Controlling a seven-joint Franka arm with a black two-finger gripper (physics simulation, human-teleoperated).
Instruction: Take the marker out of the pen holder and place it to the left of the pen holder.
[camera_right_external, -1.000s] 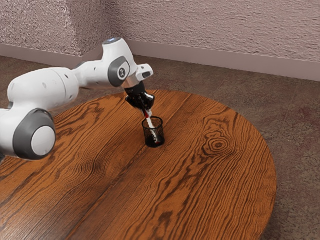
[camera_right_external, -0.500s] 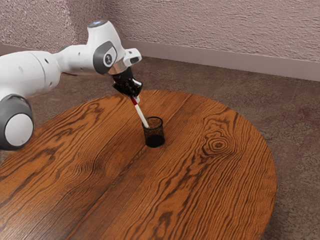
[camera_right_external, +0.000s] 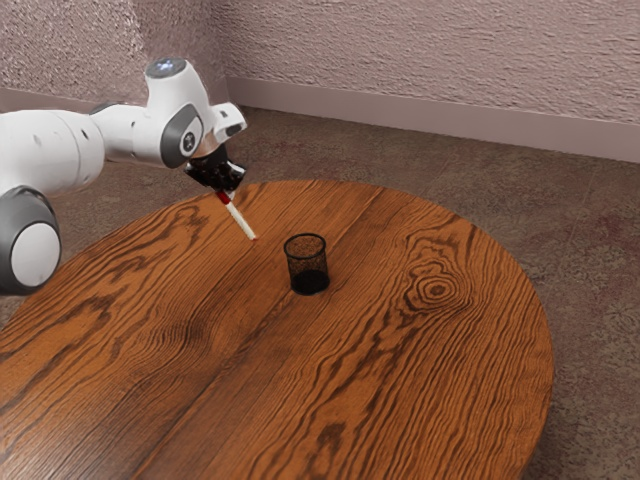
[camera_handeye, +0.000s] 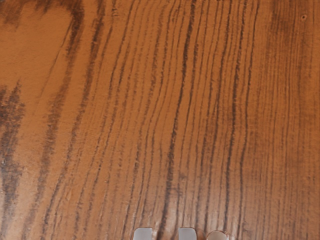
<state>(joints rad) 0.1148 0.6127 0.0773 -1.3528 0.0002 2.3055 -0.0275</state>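
Note:
My gripper (camera_right_external: 224, 190) is in the exterior view, left of and higher than the black mesh pen holder (camera_right_external: 307, 265). It is shut on the red upper part of the marker (camera_right_external: 238, 218). The marker's white length slants down toward the exterior view's right, clear of the pen holder's side. Whether its lower end touches the wood cannot be told. The pen holder stands upright with nothing visible inside. Small pale shapes lie along the wrist view's lower edge; which parts they are is unclear.
The round wooden table (camera_right_external: 420, 380) carries the pen holder, and its far rim curves behind the gripper. Beyond that are a brown floor (camera_right_external: 590, 230) and a textured wall (camera_right_external: 450, 60).
The gripper has carried the marker up and out of the pen holder, then farther toward the exterior view's left and somewhat lower. The pen holder has stayed where it was.

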